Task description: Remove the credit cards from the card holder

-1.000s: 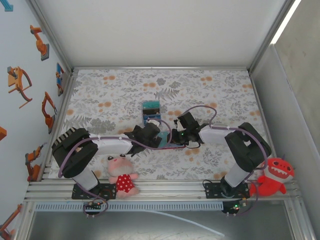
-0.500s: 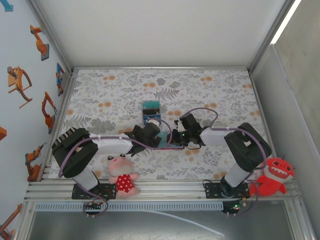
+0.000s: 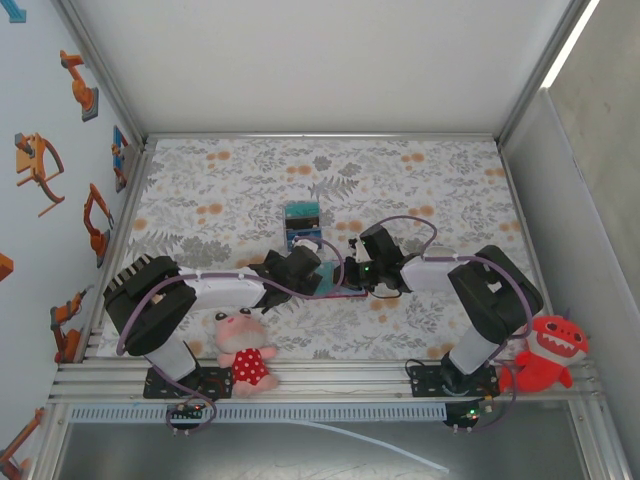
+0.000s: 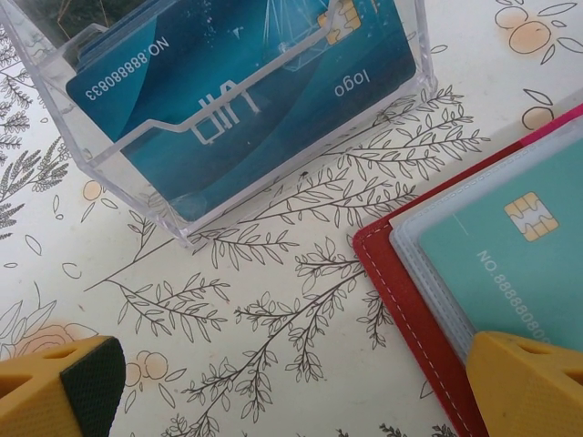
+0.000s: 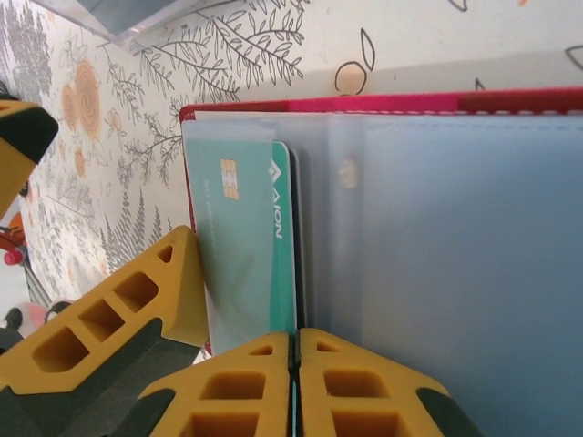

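Observation:
The red card holder (image 4: 412,305) lies open on the flowered table, its clear pockets (image 5: 437,264) facing up. A teal credit card (image 5: 241,246) sits partly in the left pocket, also seen in the left wrist view (image 4: 519,246). My right gripper (image 5: 293,364) is shut on that card's long edge, with a thin teal sliver between the pads. My left gripper (image 4: 296,391) is open, and its right finger (image 4: 533,382) rests on the holder's corner. In the top view both grippers, left (image 3: 305,270) and right (image 3: 352,275), meet over the holder (image 3: 345,293).
A clear plastic box (image 4: 118,173) holding blue cards (image 4: 246,100) stands just beyond the holder, also in the top view (image 3: 302,225). A pink plush in a red dress (image 3: 243,352) and a red monster plush (image 3: 545,355) sit by the arm bases.
My right gripper has edged slightly up and away from the card holder and its jaws have closed on the teal card's edge. The left arm has stayed still.

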Controlling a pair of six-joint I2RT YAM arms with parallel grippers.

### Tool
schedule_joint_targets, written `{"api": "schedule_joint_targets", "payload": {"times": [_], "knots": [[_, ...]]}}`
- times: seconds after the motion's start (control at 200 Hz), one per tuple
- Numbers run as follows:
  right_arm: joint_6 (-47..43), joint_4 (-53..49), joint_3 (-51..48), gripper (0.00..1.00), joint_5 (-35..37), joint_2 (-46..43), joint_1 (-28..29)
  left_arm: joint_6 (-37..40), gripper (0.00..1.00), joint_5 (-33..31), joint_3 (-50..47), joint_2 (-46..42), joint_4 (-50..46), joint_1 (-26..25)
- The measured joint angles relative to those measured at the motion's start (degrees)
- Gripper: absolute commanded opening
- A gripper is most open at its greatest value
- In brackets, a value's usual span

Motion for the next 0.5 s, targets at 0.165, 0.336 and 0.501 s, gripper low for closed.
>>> {"api": "schedule_joint_targets", "payload": {"times": [0.165,0.336,0.501], "knots": [[0.13,0.00,-0.02,0.00,0.09,0.00,-0.26,0.00,0.97,-0.50,0.15,0.00,-0.33,-0.13],[-0.33,-1.33,-0.02,0.00,0.83,-0.48,-0.66,0.00,0.97,-0.63,0.28,0.00,-0.48,-0.24],[-1.90,-4.83,-0.02,0.00,2.89,-2.34,-1.55,0.00,0.97,-0.90,0.28,0.00,-0.57,-0.46]]}}
